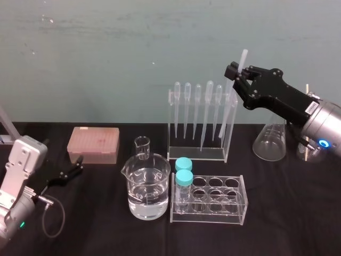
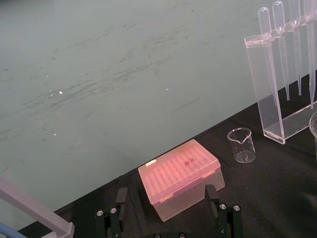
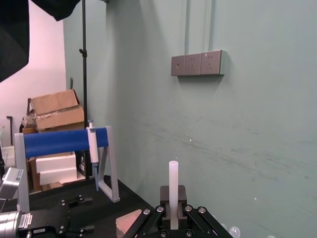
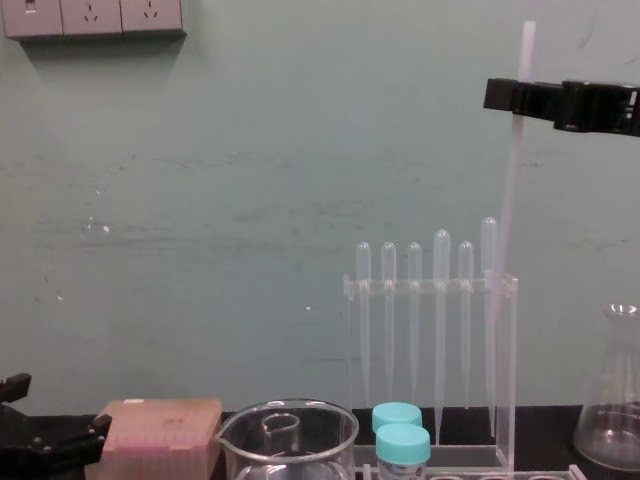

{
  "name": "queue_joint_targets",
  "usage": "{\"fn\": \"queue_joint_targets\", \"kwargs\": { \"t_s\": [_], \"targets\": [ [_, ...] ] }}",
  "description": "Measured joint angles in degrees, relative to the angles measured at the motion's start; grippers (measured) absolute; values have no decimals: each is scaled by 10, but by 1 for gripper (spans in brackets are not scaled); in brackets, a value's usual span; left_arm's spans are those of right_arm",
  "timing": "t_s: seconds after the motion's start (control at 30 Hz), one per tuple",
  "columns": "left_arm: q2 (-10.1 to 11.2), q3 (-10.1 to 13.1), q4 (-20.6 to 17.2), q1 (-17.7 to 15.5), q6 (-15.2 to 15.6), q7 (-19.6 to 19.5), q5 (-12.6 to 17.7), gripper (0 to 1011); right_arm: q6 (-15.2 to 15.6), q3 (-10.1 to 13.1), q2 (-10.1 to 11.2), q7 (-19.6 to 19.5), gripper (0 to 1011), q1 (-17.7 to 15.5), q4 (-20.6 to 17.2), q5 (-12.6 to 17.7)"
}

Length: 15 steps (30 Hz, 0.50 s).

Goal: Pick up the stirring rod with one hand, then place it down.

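Pinching the stirring rod (image 1: 243, 57), the right gripper (image 1: 237, 72) holds it raised at the pipette rack (image 1: 197, 156); putting it down is not yet done. The left gripper (image 1: 72, 172) is parked low at the left, its fingers spread.

Your stirring rod (image 4: 511, 170), a long, thin, translucent-white stick, stands almost upright, pinched between the right gripper's (image 4: 520, 98) flat black fingers (image 4: 500, 95). A short end pokes above them and the long remainder hangs below, slightly tilted.
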Motion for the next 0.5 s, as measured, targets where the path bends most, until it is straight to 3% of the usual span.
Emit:
{"fn": "queue_joint_targets", "kwargs": {
  "t_s": [0.5],
  "targets": [
    [0,0,0,0,0,0,0,1000,10,-7,20,-7,72,-6,-16,10]
  ]
}}
